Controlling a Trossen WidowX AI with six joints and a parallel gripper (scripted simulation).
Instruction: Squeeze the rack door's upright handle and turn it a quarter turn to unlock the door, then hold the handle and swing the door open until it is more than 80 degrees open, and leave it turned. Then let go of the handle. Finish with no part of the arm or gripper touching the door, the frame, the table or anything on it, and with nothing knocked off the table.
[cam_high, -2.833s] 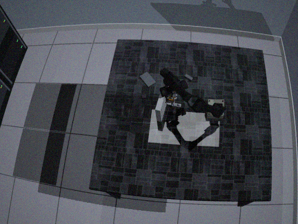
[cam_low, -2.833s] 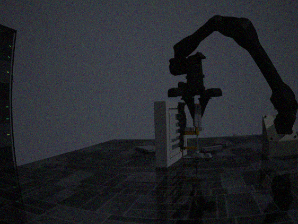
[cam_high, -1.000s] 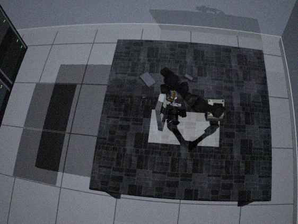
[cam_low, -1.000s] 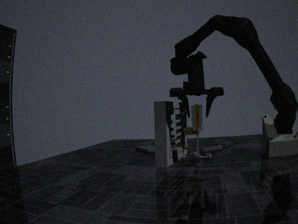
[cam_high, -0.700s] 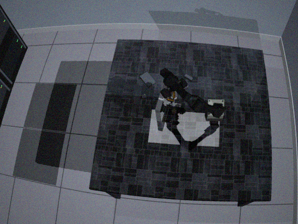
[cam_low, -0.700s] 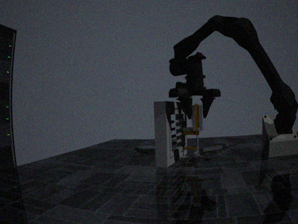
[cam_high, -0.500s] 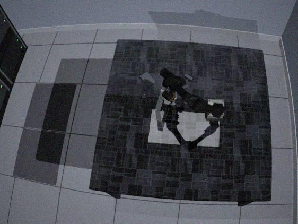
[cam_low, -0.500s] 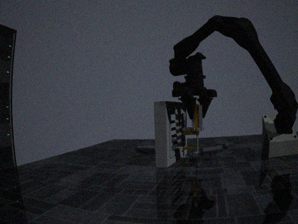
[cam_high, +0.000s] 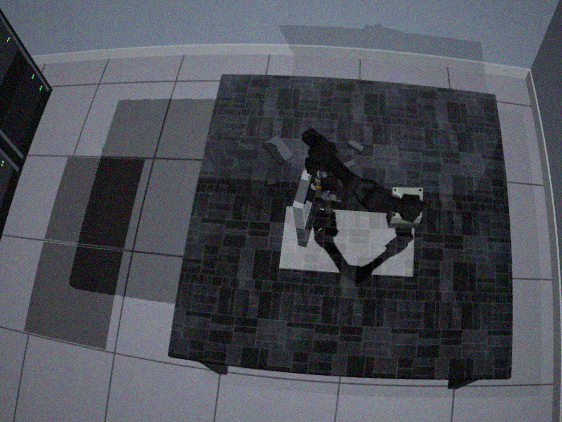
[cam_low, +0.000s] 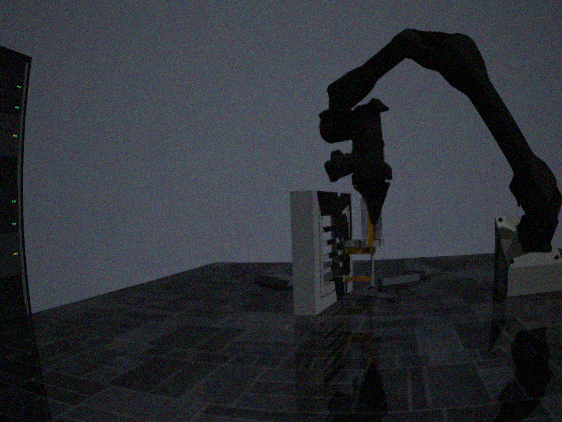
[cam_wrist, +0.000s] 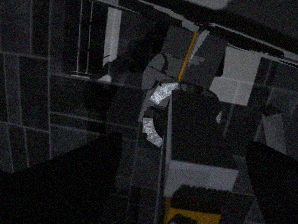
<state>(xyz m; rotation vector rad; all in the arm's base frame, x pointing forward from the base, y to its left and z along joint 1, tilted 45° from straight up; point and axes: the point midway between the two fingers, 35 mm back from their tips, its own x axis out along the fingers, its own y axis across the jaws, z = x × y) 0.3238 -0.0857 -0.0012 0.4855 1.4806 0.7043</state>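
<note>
The rack frame (cam_low: 304, 252) (cam_high: 300, 217) stands upright, pale with dark shelf slots. The door handle (cam_low: 371, 232) is an upright orange and grey piece on the frame's right side in the exterior view, with orange brackets (cam_low: 359, 250) below it. My gripper (cam_low: 373, 219) (cam_wrist: 184, 146) points down at the handle's upper part. Its fingers are seen edge-on there. The wrist view shows them wide apart, with a dark block between them, probably the handle. The gripper is open and grips nothing. Finger contact, the door's angle and the handle's turn are hard to tell in this dark light.
A grey box (cam_high: 280, 149) lies behind the rack, and a small grey block (cam_high: 356, 146) lies beyond the arm. A long grey piece (cam_low: 400, 279) lies to the right of the handle. The arm's pale base (cam_high: 408, 191) (cam_low: 535, 275) stands at the right. The arm arches high between them.
</note>
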